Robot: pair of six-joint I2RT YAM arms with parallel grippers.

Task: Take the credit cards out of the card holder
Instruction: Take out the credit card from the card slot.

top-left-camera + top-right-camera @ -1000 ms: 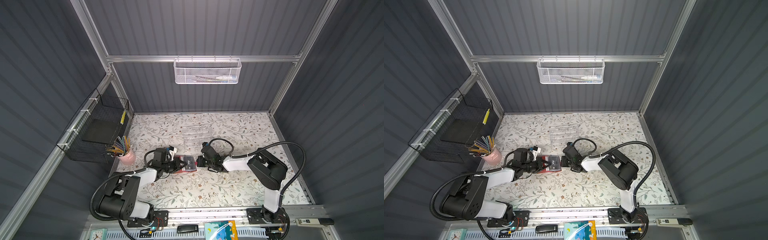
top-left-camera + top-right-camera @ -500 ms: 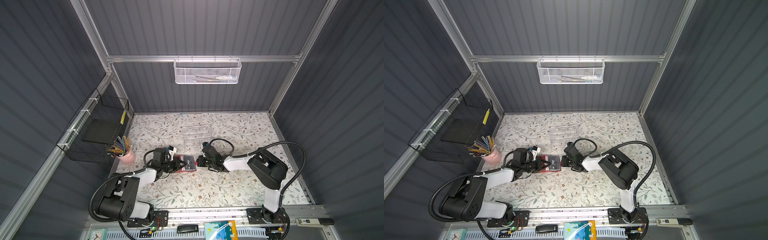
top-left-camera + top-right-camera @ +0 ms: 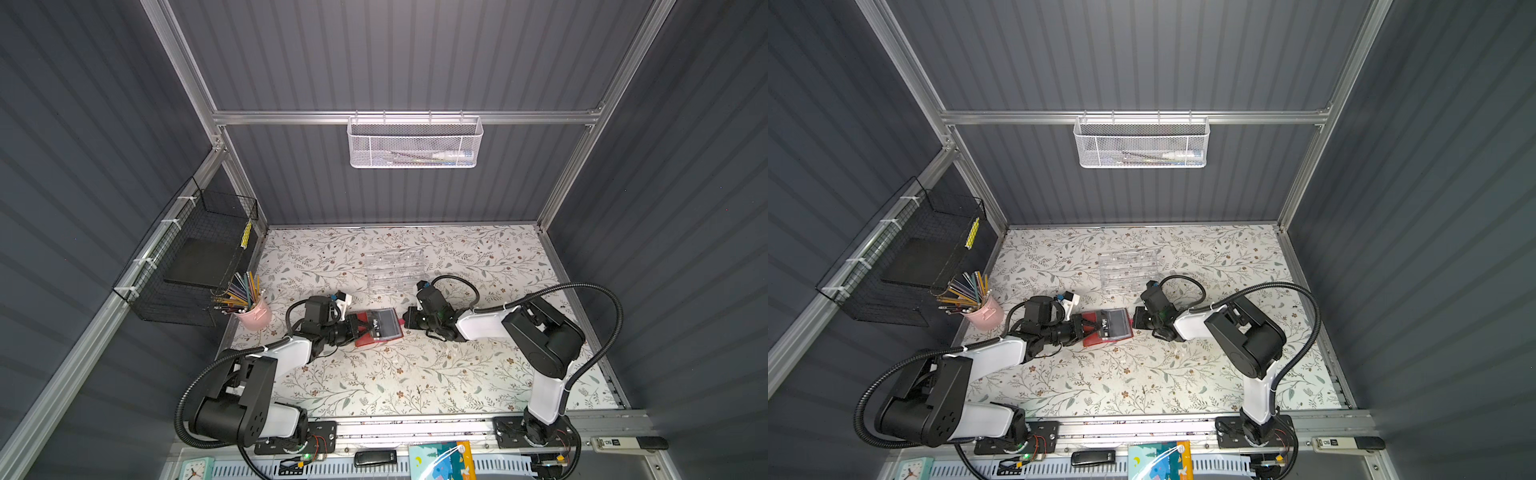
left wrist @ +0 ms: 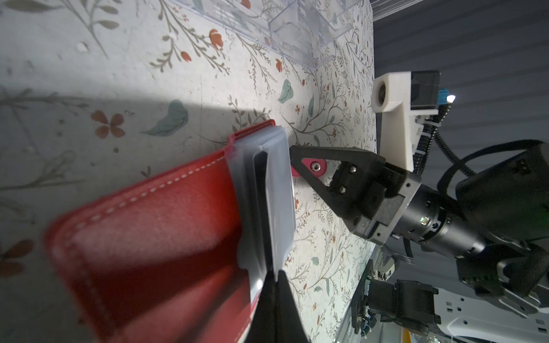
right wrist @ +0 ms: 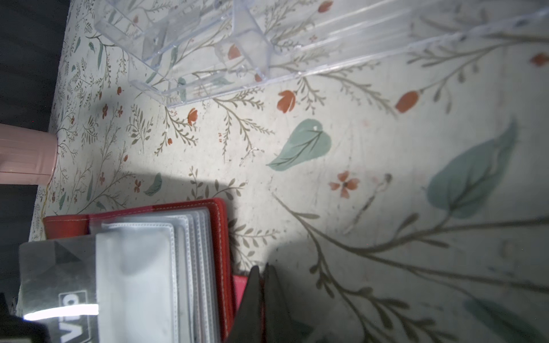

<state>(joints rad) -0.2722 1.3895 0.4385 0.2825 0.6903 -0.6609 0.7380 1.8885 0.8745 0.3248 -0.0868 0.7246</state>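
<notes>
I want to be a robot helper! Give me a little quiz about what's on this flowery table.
1. True or false: the red card holder lies closed.
2. What is the right pincer pinching? A) a pencil B) the holder's snap tab C) the pink cup
3. Fill in: the left pincer grips a black card lettered ___.
Key: 1 false; 2 B; 3 Vip.
</notes>
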